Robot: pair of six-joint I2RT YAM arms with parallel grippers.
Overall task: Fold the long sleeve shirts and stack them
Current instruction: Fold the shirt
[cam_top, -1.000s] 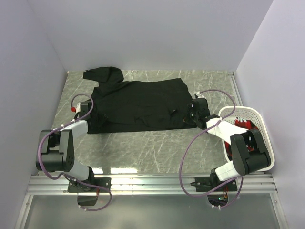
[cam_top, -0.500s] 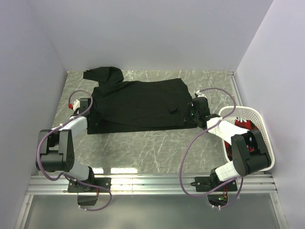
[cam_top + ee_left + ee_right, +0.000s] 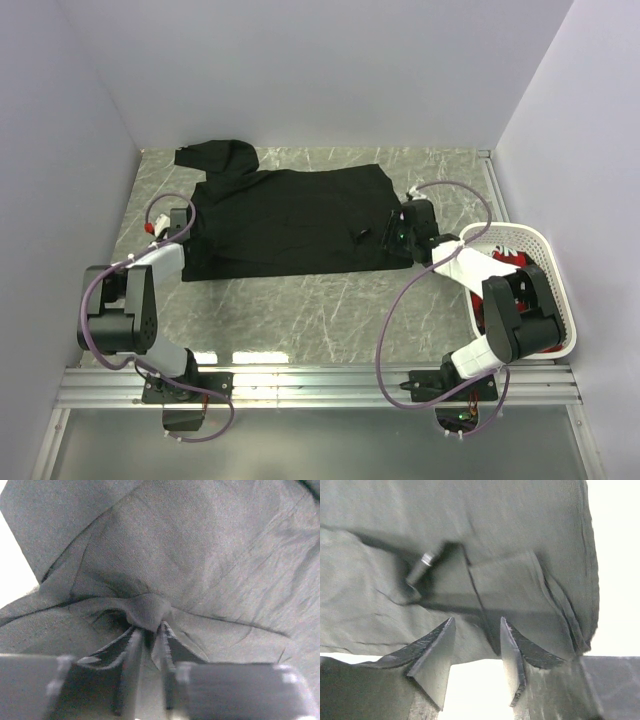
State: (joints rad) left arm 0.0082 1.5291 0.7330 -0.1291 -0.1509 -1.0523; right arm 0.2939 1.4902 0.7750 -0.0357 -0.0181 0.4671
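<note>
Black long sleeve shirt [image 3: 290, 220] lay spread flat on the marbled desk [image 3: 320, 300], between the two arms. The left end effector [image 3: 148, 632] was at its left edge, fingers a sliver apart around a cloth pucker; couldn't tell if it was gripping. The right end effector [image 3: 477, 625] sat at the folded right hem, roughly half spread, holding nothing.

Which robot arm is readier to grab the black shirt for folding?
Probably the left. The left gripper has its fingertips right at a bunched tuck of the black long-sleeved cloth shirt; whether it grips is unclear. The right gripper stands open at the shirt's edge, nothing between its jaws.
</note>
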